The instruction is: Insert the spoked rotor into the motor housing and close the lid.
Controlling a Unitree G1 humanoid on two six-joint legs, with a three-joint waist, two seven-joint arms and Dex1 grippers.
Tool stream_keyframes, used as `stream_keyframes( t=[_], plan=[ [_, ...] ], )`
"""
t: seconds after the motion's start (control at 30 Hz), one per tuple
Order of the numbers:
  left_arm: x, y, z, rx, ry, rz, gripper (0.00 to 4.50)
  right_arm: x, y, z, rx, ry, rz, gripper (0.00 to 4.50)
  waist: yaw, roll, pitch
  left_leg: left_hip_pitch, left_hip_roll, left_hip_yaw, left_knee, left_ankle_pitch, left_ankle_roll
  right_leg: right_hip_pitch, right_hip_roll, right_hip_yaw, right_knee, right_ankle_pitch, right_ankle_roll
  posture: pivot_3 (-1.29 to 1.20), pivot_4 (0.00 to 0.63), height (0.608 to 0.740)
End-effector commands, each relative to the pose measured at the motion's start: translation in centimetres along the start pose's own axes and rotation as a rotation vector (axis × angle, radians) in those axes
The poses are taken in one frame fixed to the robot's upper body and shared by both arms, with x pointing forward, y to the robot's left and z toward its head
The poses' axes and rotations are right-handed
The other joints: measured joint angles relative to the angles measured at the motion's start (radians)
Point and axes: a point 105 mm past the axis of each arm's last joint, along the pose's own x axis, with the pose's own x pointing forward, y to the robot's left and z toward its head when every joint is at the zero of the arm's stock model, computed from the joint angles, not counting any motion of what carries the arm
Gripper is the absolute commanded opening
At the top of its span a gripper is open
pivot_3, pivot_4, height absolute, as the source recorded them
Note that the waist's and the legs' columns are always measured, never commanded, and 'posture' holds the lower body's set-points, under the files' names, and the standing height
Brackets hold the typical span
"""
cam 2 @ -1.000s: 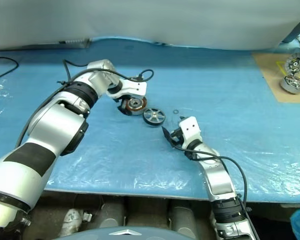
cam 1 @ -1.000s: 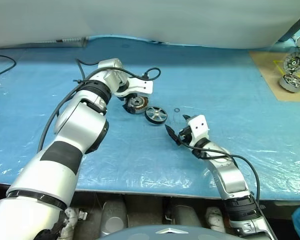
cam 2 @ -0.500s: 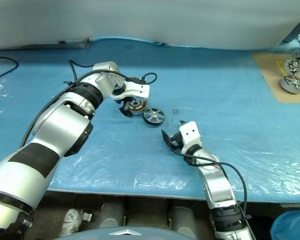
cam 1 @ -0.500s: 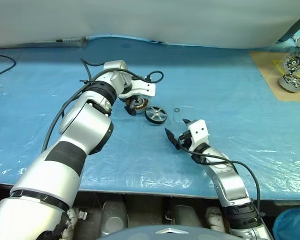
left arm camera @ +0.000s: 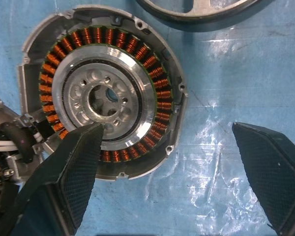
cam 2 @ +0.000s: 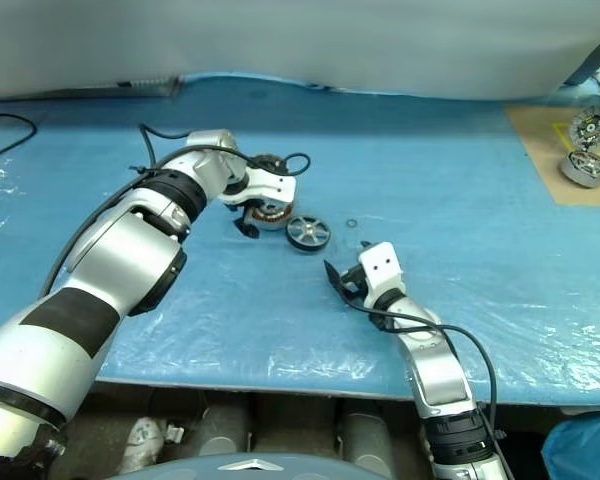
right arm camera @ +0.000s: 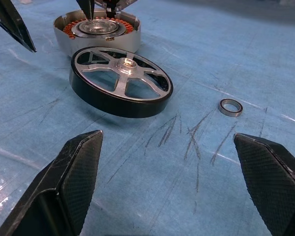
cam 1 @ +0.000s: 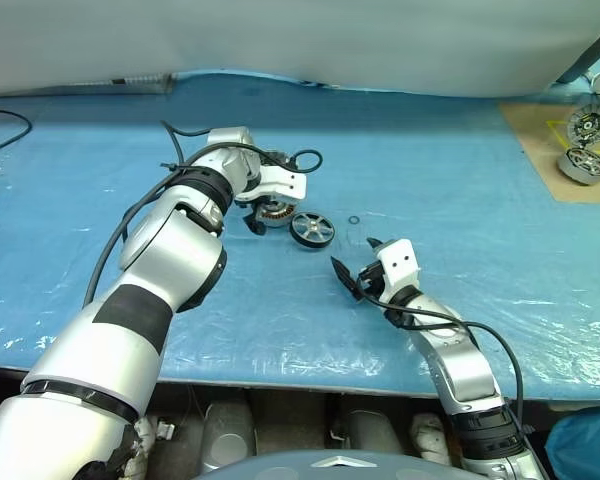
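The motor housing (left arm camera: 105, 96), a grey cup with a ring of copper windings, lies on the blue sheet. My left gripper (left arm camera: 165, 127) points down over it and is open; one finger (left arm camera: 76, 172) hangs over the housing's hub, the other over the sheet beside it. The spoked rotor (right arm camera: 120, 78), black-rimmed with silver spokes, lies flat just right of the housing (cam 1: 273, 211). My right gripper (cam 1: 355, 260) hovers low and open a short way in front of the rotor (cam 1: 312, 229), with nothing in it. A ribbed silver disc (cam 1: 588, 123) at the far right looks like the lid.
A small metal ring (right arm camera: 230, 106) lies on the sheet right of the rotor. A brown board (cam 1: 540, 125) at the far right carries the ribbed disc and another round metal part (cam 1: 583, 165). A black cable (cam 1: 0, 130) lies far left. The table's front edge runs close below my right arm.
My left gripper has tipped a little more steeply down over the housing. The rotor, the housing and the right gripper stay where they were.
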Motion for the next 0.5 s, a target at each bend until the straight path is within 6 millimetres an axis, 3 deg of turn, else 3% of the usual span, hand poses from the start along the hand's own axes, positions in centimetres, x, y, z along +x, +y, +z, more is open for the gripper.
stream_keyframes(
  t=[0.03,0.23,0.5],
  plan=[
    [0.1,0.0,0.2,0.010,0.008,0.004,4.45,-0.2,-0.1,1.5,-0.023,-0.050,-0.004,4.50,0.000,0.000,0.000,0.000,0.000,0.000,0.000,0.000,0.000,0.000,0.000,0.000,0.000,0.000,0.000,0.00,0.150,0.740],
    [0.4,-0.1,0.2,0.024,0.012,0.007,4.45,-0.4,-0.1,1.5,-0.024,-0.049,-0.011,4.50,0.002,0.000,0.000,0.000,0.000,0.000,0.000,0.000,0.000,0.000,0.000,0.000,0.000,0.000,0.000,0.00,0.150,0.740],
    [-1.1,0.8,1.3,0.046,-0.013,0.037,4.45,-0.6,-0.1,1.2,-0.021,-0.043,-0.012,4.50,0.003,0.000,0.000,0.000,0.000,0.000,0.000,0.000,0.000,0.000,0.000,0.000,0.000,0.000,0.000,0.00,0.150,0.740]
  ],
)
